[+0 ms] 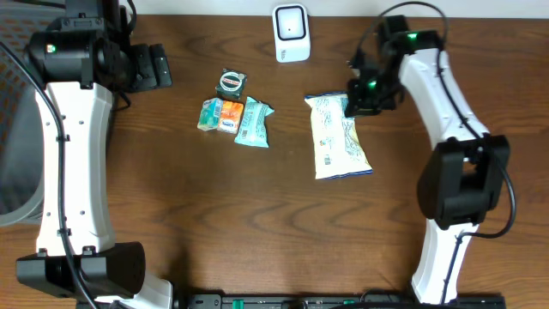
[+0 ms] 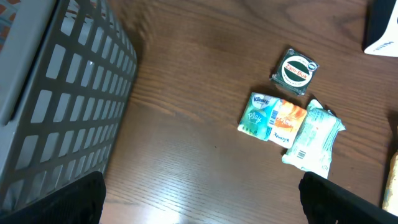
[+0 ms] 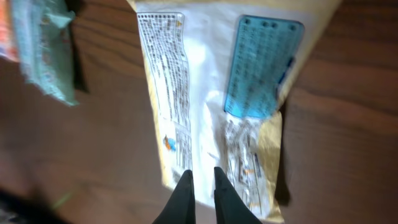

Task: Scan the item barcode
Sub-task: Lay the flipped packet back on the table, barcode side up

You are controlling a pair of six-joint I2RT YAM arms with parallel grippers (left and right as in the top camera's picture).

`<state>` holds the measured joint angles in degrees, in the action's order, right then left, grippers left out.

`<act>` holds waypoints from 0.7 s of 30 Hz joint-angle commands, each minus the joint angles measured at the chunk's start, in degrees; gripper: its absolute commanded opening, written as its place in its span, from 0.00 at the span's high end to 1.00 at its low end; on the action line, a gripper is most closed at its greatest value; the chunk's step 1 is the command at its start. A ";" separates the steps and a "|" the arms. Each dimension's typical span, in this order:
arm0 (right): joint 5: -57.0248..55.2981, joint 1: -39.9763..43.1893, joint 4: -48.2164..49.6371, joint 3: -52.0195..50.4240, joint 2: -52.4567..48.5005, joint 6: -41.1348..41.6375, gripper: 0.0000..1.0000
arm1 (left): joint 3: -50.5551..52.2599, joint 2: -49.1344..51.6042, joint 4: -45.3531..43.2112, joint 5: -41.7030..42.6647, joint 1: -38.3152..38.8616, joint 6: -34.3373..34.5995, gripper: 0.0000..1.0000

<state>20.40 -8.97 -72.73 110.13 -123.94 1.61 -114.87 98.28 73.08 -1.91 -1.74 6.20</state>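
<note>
A white and yellow snack bag (image 1: 339,137) lies flat on the wooden table, printed side up. It carries a blue panel (image 3: 261,68) and columns of small print. My right gripper (image 1: 360,96) is at the bag's far right corner. In the right wrist view this gripper (image 3: 202,174) is slightly open, its tips apart over the bag (image 3: 205,93) near its end with no film pinched between them. The white scanner (image 1: 291,33) stands at the table's far edge. My left gripper (image 1: 153,67) hovers wide open at the far left, its fingers (image 2: 56,202) holding nothing.
Left of the bag lie a round tin (image 1: 231,82), a tissue pack (image 1: 220,115) and a teal packet (image 1: 254,122). These small items also show in the left wrist view, among them the tin (image 2: 296,70). A grey mesh basket (image 2: 62,93) stands off the table's left side.
</note>
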 commanded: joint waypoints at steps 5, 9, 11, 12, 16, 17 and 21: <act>-15.56 -5.88 2.71 0.07 0.59 7.28 0.94 | 0.28 0.22 0.00 -0.92 -0.24 0.55 0.02; -19.26 -7.65 2.91 -0.61 0.48 9.38 0.96 | 0.28 0.22 0.00 -0.92 -0.24 0.52 0.02; -19.26 -7.98 3.45 -1.36 0.37 9.38 0.96 | 0.28 0.22 0.00 -0.92 -0.24 0.55 0.02; -19.23 -8.02 3.96 -1.92 0.26 9.38 0.96 | 0.28 0.22 0.00 -0.92 -0.24 0.52 0.02; -19.23 -7.96 6.64 -5.35 0.17 10.51 0.96 | 0.28 0.22 0.00 -0.92 -0.24 0.52 0.02; -19.23 -7.93 7.30 -6.19 0.17 10.86 0.95 | 0.28 0.22 0.00 -0.92 -0.24 0.55 0.02; -18.99 -7.96 10.84 -10.10 0.17 11.30 0.95 | 0.28 0.22 0.00 -0.92 -0.22 0.52 0.02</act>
<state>2.28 -16.91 -63.13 102.35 -123.96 11.33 -114.87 98.28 73.06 -1.91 -1.74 6.20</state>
